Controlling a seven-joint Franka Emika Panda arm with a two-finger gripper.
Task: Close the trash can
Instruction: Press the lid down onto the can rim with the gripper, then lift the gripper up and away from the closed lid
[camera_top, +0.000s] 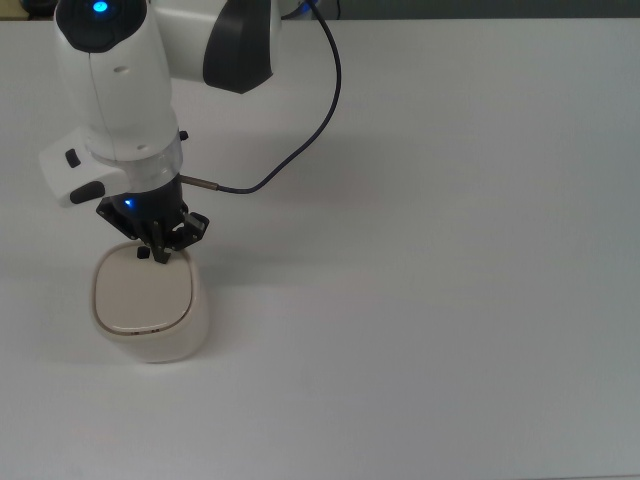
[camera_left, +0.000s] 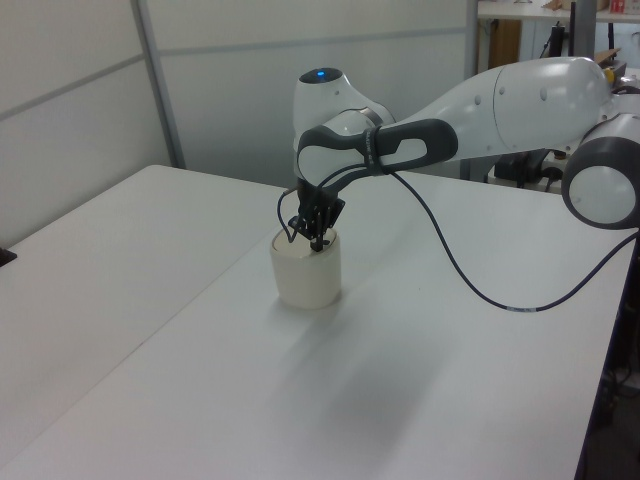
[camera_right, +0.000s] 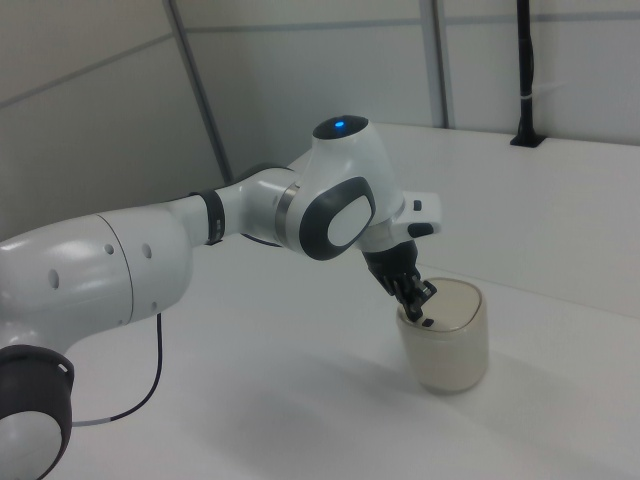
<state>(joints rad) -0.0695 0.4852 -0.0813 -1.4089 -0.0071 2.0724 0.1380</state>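
Note:
The cream-white trash can (camera_top: 146, 312) stands on the white table at the top view's lower left; it also shows as the trash can (camera_left: 307, 272) and the trash can (camera_right: 449, 350). Its lid lies flat on the rim, with a small black square mark (camera_top: 142, 252) at the edge nearest the arm. My gripper (camera_top: 160, 252) is shut, its tips pressing down on the lid beside that mark. From the sides, the gripper (camera_left: 317, 240) and gripper (camera_right: 421, 313) sit right on top of the can.
A black cable (camera_top: 310, 130) loops from the wrist across the table towards the top view's upper edge. The white arm (camera_left: 500, 100) reaches in from the left view's right. A black post (camera_right: 526, 70) stands at the table's far side in the right view.

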